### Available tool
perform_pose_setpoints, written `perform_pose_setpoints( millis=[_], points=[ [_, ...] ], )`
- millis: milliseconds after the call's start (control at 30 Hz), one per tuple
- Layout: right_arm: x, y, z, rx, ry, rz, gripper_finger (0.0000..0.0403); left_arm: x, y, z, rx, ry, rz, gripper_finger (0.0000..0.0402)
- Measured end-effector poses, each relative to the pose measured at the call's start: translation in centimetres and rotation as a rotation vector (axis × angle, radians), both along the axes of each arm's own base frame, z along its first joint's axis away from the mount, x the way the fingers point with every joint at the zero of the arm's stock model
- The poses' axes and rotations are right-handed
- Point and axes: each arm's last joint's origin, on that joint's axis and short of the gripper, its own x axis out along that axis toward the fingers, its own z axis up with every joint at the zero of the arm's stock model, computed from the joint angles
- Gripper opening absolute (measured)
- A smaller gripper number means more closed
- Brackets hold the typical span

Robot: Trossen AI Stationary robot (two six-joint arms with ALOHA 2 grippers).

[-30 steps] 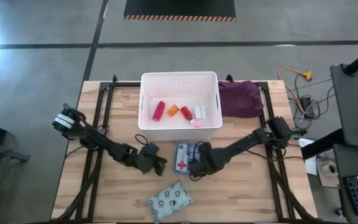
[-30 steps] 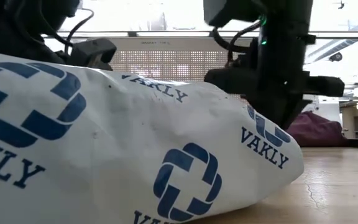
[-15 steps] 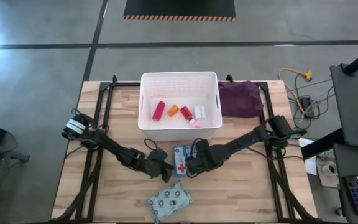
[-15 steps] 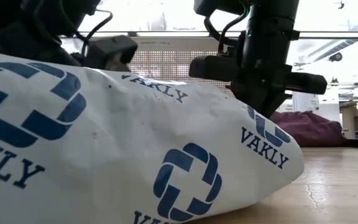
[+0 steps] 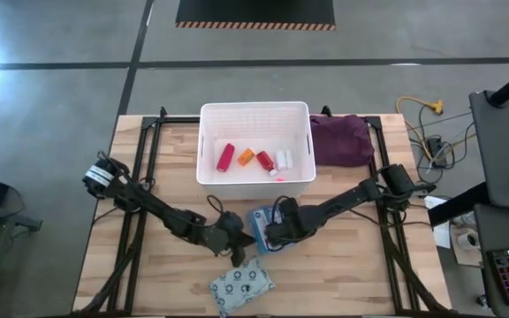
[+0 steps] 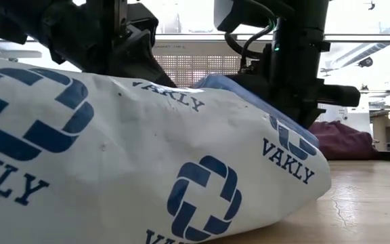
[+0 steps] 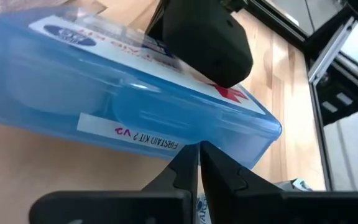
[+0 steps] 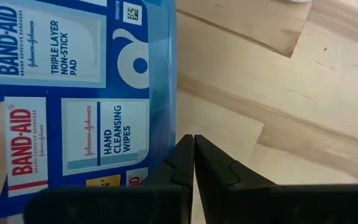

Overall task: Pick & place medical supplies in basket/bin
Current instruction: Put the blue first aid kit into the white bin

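Blue plastic marks my target from above: the first-aid box (image 5: 261,229) lies on the wooden surface (image 5: 343,274) just in front of the white basket (image 5: 255,115), well outside it. My left gripper (image 5: 235,248) sits at its left edge and my right gripper (image 5: 272,234) at its right edge, so the box is between them. Inside the basket are a red tube (image 5: 226,156), an orange vial (image 5: 246,157), a second red tube (image 5: 264,160) and white bottles (image 5: 283,160). The grey patterned pouch (image 5: 242,284) rests near the front edge, just beyond my left gripper. A purple cloth bundle (image 5: 341,140) lies beside the basket's right wall

From the low view, the pouch (image 6: 134,163) fills most of the frame, with the box's blue edge (image 6: 242,91) tilted up behind it between my two dark arms

My left wrist view shows the box (image 7: 104,99) tipped up off the wood, its long side facing me; my left fingers (image 7: 185,171) are pressed together, their tips touching its lower edge

My right wrist view shows the box's printed label (image 8: 73,93) alongside my right fingers (image 8: 211,165), also pressed together, with bare wood on the other side; they pinch nothing
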Motion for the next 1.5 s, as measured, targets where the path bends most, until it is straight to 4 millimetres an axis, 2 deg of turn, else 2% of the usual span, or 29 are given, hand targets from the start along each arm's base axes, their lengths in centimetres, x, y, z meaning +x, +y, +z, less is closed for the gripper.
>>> perform_pose_setpoints(
  millis=[300,500,767,1067,1167,1267,1367,1500],
  points=[
    [0.0,0.1,-0.1,0.009,-0.003,-0.002,0.0009,0.7,-0.3,1.2,0.064,-0.021,-0.033,0.0003],
    [0.3,0.2,0.2,0.010,-0.022,0.043,0.0009,0.5,-0.4,2.4,0.050,-0.052,-0.044,0.0003],
    [-0.6,0.8,2.6,-0.104,-0.083,0.052,0.0010,0.5,-0.5,4.6,0.062,-0.179,-0.018,0.0003],
    [-1.2,1.1,3.9,-0.080,-0.086,0.115,0.0042,0.6,-0.7,4.8,0.123,-0.185,-0.075,0.0003],
    [-1.6,1.5,4.0,-0.082,-0.075,0.114,0.0052,-0.3,-0.8,4.2,0.154,-0.078,-0.099,0.0003],
    [-1.7,1.8,4.0,-0.077,-0.081,0.127,0.0060,-1.9,-0.9,3.9,0.150,0.071,-0.085,0.0003],
    [-1.2,2.0,4.1,-0.064,-0.127,0.149,0.0059,-4.3,-0.7,3.9,0.177,0.209,0.018,0.0003],
    [0.5,2.2,4.5,-0.002,-0.268,0.226,0.0044,-7.4,-0.7,4.2,0.070,0.285,0.160,0.0003]
  ],
)
